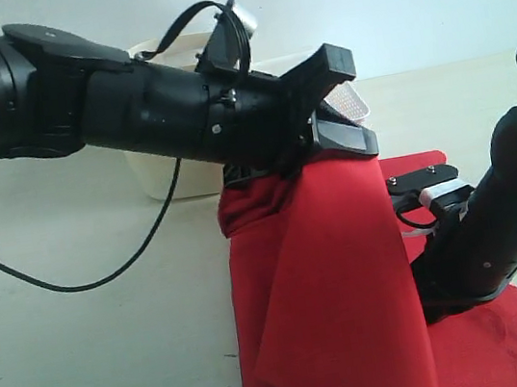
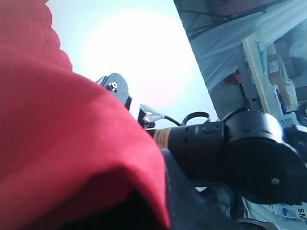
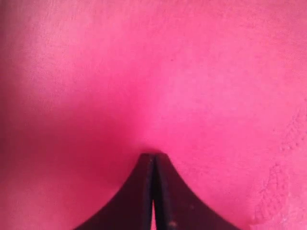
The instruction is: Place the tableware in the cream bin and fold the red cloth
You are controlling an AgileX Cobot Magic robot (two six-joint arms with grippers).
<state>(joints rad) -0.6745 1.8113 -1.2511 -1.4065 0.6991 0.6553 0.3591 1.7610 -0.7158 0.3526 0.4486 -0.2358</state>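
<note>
The red cloth hangs in a long drape from my left gripper, which is shut on a bunched part of it high above the table. Its scalloped edge lies flat at the lower right. In the left wrist view the red cloth covers the jaws. My right gripper is shut, its tips pinched into the red cloth, which fills that view. In the exterior view this gripper is visible beside the drape. The cream bin stands behind my left arm. No tableware is in view.
A white lattice basket shows just behind the left gripper. My right arm leans in low from the right over the cloth. A black cable loops across the pale table on the left.
</note>
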